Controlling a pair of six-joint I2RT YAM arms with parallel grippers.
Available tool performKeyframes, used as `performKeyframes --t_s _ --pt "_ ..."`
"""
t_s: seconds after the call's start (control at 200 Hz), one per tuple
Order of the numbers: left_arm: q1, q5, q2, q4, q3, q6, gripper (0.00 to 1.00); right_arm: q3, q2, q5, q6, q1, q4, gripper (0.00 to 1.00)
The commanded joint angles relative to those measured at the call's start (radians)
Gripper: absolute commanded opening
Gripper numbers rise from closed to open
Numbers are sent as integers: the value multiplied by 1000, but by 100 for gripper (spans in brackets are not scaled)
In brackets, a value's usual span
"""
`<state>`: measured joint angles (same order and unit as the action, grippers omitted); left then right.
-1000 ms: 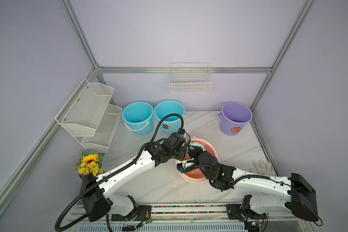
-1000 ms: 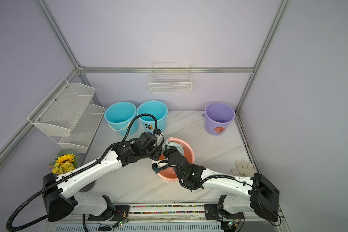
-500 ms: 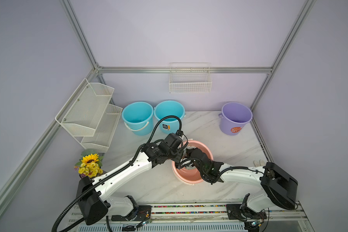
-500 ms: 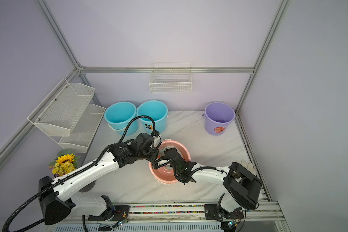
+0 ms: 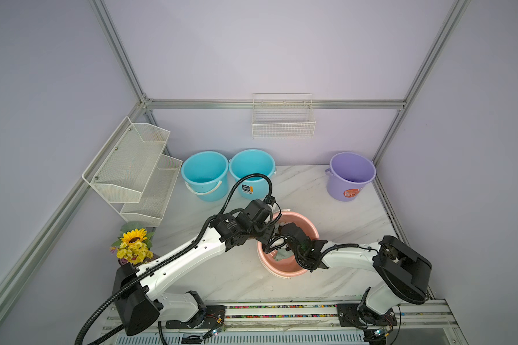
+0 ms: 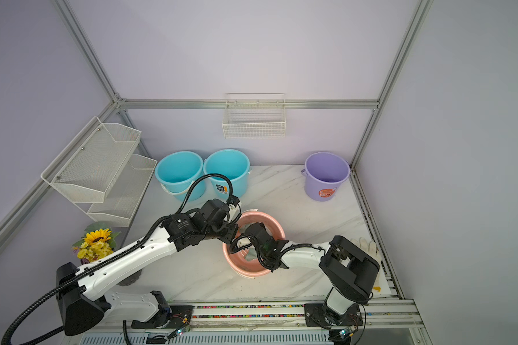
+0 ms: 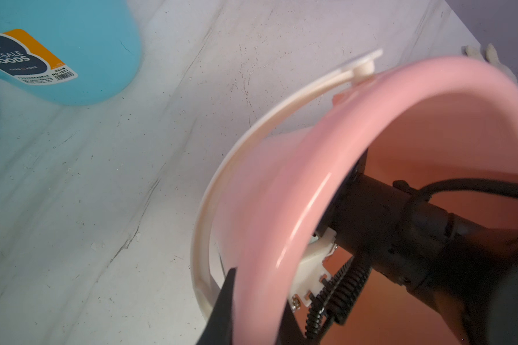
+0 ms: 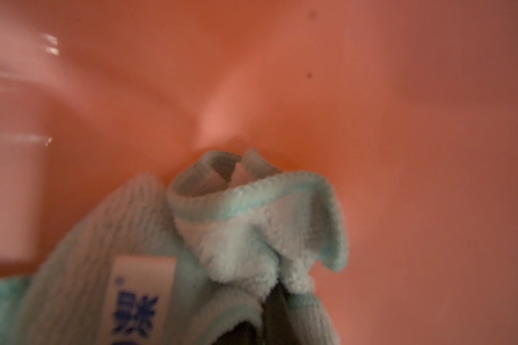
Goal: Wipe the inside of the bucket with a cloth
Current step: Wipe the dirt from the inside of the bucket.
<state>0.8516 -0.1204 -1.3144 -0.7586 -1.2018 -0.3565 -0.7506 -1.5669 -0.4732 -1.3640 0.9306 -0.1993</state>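
Observation:
The pink bucket point(image 5: 284, 268) point(image 6: 245, 268) stands tipped at the front middle of the marble table, its white handle hanging outside. My left gripper point(image 5: 268, 236) point(image 6: 234, 236) point(image 7: 257, 310) is shut on the bucket's rim point(image 7: 281, 179), one finger outside and one inside. My right arm reaches into the bucket. In the right wrist view my right gripper point(image 8: 269, 316) is shut on the pale mint cloth point(image 8: 251, 233), which is bunched against the pink inner wall point(image 8: 401, 119) with its white tag showing. Both top views show only a scrap of the cloth point(image 5: 281, 255) point(image 6: 250, 254) under the wrist.
Two turquoise buckets point(image 5: 205, 174) point(image 5: 251, 171) stand at the back left and a purple bucket point(image 5: 352, 176) at the back right. A white glove point(image 6: 368, 248) lies by the right edge. A sunflower pot point(image 5: 133, 246) sits front left under wire shelves point(image 5: 135, 170).
The right arm's elbow has swung in from the far right and risen, and its wrist has gone deeper into the bucket. The bucket has shifted slightly left and tipped. The left grip is unchanged.

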Motion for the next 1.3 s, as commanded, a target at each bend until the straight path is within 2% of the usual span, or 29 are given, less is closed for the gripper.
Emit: performKeyframes --t_s 0.0,0.15,0.3,0.595,0.785,1.295 --pt "8 -10 17 106 -24 -48 0 -77 103 14 35 33 128 0" --pt "6 -30 12 105 -23 -58 0 -157 190 -25 46 88 380 0" --pt "5 -32 9 106 -22 -61 0 -226 281 -97 42 140 548 0" --pt "6 -24 6 69 -37 -45 0 -297 347 -265 24 207 788 0" --pt "5 -24 4 26 -42 -33 0 -337 334 -313 51 230 886 0" --pt "5 52 -3 34 -33 -14 0 -354 220 -285 206 257 999 0"
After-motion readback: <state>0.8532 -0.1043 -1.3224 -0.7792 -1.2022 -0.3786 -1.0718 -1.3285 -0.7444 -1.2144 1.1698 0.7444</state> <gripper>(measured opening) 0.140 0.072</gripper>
